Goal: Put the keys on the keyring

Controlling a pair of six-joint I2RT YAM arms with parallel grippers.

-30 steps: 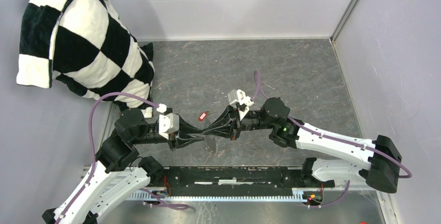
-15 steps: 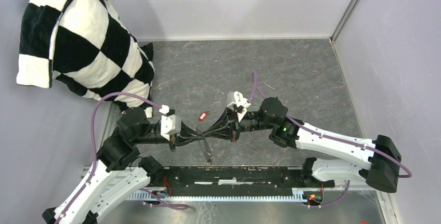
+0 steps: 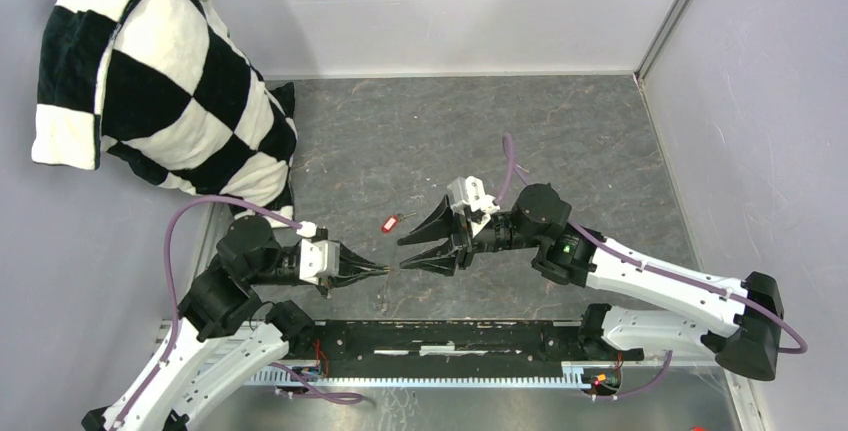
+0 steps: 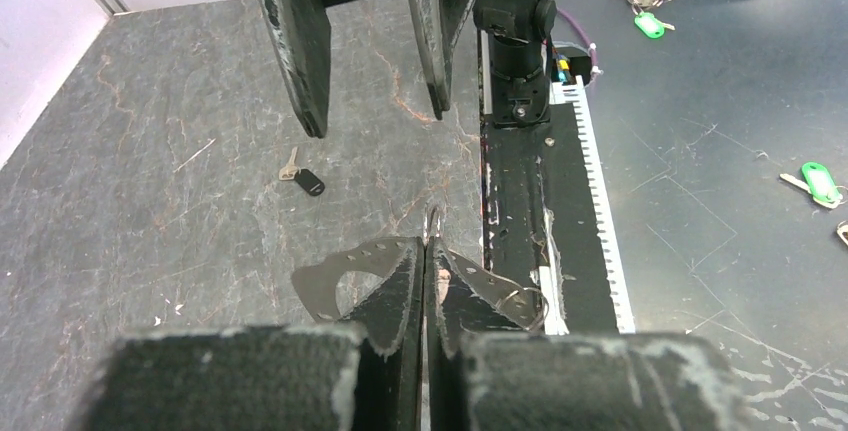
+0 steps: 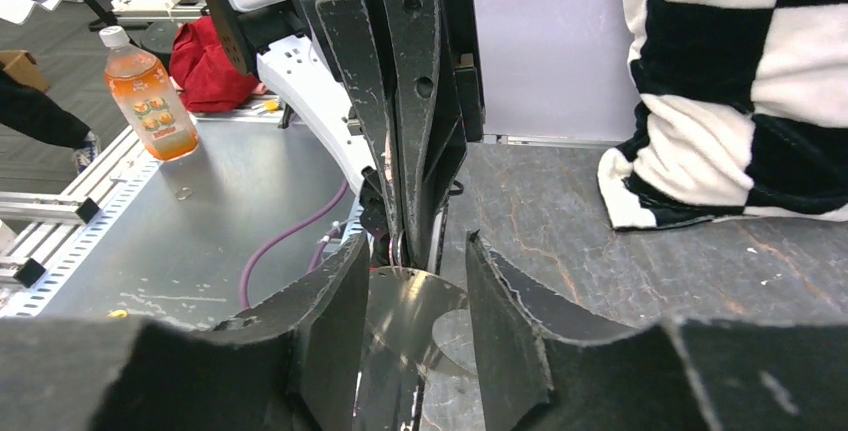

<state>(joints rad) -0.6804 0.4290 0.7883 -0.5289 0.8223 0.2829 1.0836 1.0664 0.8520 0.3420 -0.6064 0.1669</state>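
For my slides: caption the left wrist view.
Left gripper shut on the keyring; right gripper open ahead; black-headed key on table.

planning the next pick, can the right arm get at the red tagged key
Probably yes: the right gripper is open, and the red-tagged key lies uncovered on the table just off its fingertips.

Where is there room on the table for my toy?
The far right of the table, between the back wall and the right arm, is bare. So is the back middle, beside the pillow. It's crowded in front, where the left gripper and right gripper nearly meet by the red key.
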